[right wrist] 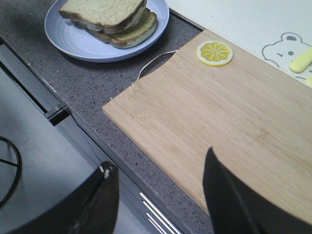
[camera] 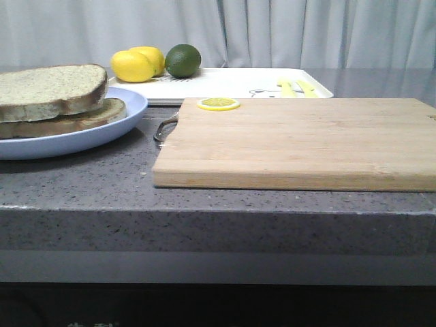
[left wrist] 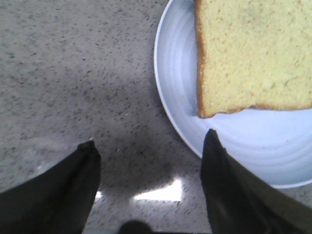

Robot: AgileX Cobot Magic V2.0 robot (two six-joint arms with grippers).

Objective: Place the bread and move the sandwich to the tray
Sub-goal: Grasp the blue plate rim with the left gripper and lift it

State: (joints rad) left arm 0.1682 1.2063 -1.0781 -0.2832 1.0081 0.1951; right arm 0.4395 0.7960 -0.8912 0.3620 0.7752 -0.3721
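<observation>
The thick speckled bread (camera: 51, 88) lies on top of a thinner brown-crusted slice (camera: 82, 117) on the light-blue plate (camera: 82, 141) at the left; together they form the sandwich (right wrist: 117, 22). The egg is hidden between the slices. The white tray (camera: 225, 82) stands at the back. My left gripper (left wrist: 151, 146) is open and empty over the counter beside the plate (left wrist: 180, 87), near the corner of the bread (left wrist: 253, 53). My right gripper (right wrist: 161, 163) is open and empty over the counter's front edge. Neither gripper shows in the front view.
A wooden cutting board (camera: 293, 143) with a lemon slice (camera: 218, 103) fills the middle and right of the counter. Two lemons (camera: 133, 66), a lime (camera: 182, 60) and yellow cutlery (camera: 296, 87) lie on the tray. The board (right wrist: 209, 112) lies close to the counter's front edge.
</observation>
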